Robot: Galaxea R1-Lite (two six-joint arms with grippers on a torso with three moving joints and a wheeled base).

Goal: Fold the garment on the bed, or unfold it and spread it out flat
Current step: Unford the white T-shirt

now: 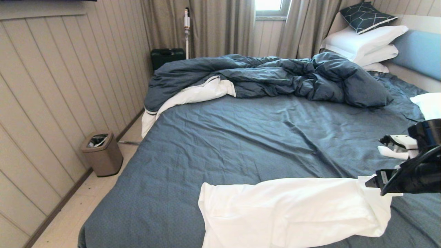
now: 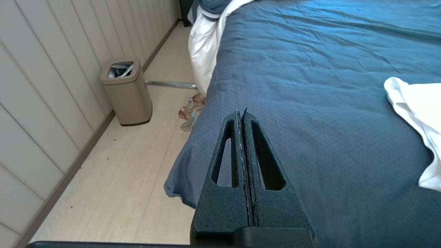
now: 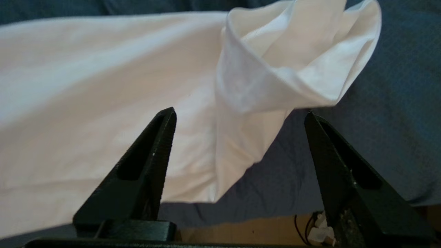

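The white garment [image 1: 293,210] lies crumpled in a long band across the near part of the bed [image 1: 241,137], which has a dark blue-grey sheet. My right gripper [image 1: 377,162] hangs open just above the garment's right end. In the right wrist view its jaws [image 3: 239,113] stand wide apart, with a rolled fold of the garment [image 3: 282,62] ahead of them and nothing held. My left gripper [image 2: 241,113] is shut and empty over the bed's left edge [image 2: 213,103], well away from the garment's edge [image 2: 417,103]. The left gripper is out of the head view.
A rumpled duvet [image 1: 275,75] lies across the far side of the bed, with stacked white pillows [image 1: 365,41] at the headboard and another pillow [image 1: 429,103] at the right. A tan bin [image 1: 102,153] stands on the floor by the panelled wall on the left.
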